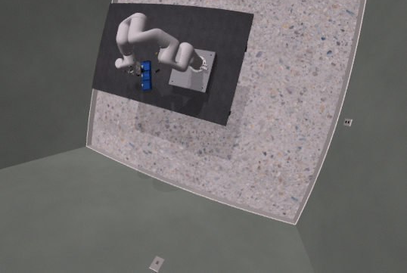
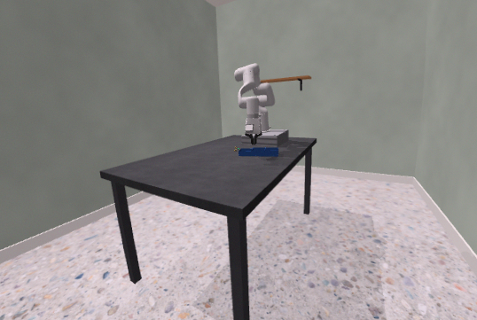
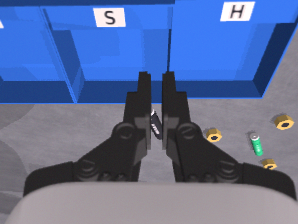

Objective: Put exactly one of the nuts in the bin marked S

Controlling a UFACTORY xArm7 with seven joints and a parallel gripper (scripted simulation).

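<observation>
The row of blue bins [image 1: 145, 75] stands on the black table, and it also shows in the exterior view [image 2: 258, 152]. In the wrist view the bin marked S [image 3: 120, 55] is at upper centre-left and the bin marked H [image 3: 220, 50] is to its right. Three brass nuts lie on the table in front of bin H: one [image 3: 214, 135] just right of my fingers, one [image 3: 283, 122] far right and one [image 3: 269, 163] lower right. My gripper [image 3: 156, 89] is slightly open and holds nothing. It hangs above the table, in line with the wall between bins S and H.
A small black cylinder [image 3: 155, 121] lies on the table under my fingers. A green battery [image 3: 257, 144] lies among the nuts. A third bin [image 3: 30, 50] adjoins bin S on the left. The arm's grey base plate [image 1: 193, 71] sits behind the bins.
</observation>
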